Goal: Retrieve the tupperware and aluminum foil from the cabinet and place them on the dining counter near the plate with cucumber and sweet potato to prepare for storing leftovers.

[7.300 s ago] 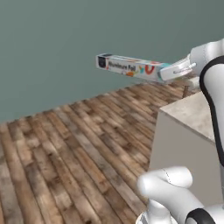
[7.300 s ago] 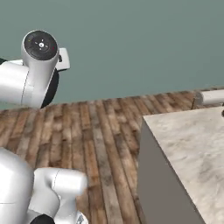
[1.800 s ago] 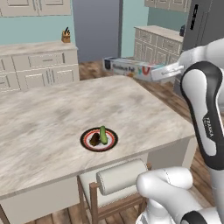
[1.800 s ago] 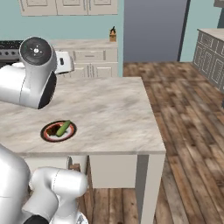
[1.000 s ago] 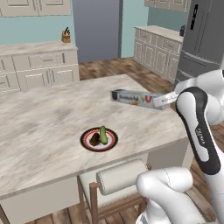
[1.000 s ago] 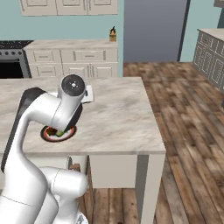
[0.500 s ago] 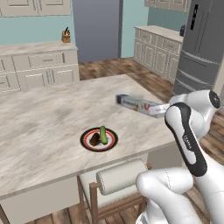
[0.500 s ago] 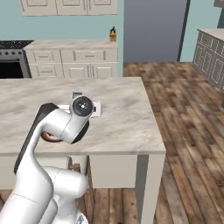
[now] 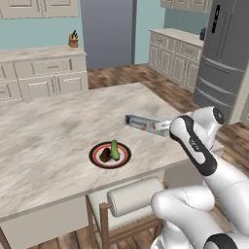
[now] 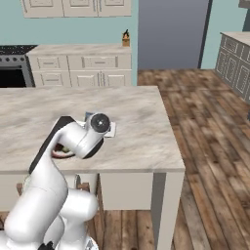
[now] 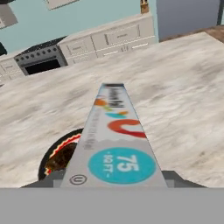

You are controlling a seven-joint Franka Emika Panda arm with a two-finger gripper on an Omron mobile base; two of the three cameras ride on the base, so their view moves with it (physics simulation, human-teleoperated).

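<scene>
The aluminum foil (image 9: 146,124) is a long slim carton lying low over the dining counter (image 9: 53,121), just right of the plate (image 9: 110,154). In the left base view I cannot tell whether it touches the top. My gripper (image 11: 114,180) is shut on its near teal end, a fingertip (image 11: 56,175) on each side. The carton (image 11: 114,131) points away from the hand. On the plate stand the green cucumber (image 9: 115,149) and the dark sweet potato (image 9: 104,155). The plate (image 11: 57,153) peeks out left of the carton. The tupperware and the cabinet are out of view.
A wooden stool (image 9: 131,199) with a padded roll back stands at the island's near edge. White drawer units (image 9: 44,80) with a knife block (image 9: 73,39) line the back wall. A grey fridge (image 9: 223,53) is at the right, a stove (image 10: 10,68) at the far left.
The base has driven up to the island. Over the last second the arm has brought the foil carton down and in, from a little higher over the counter to low beside the plate.
</scene>
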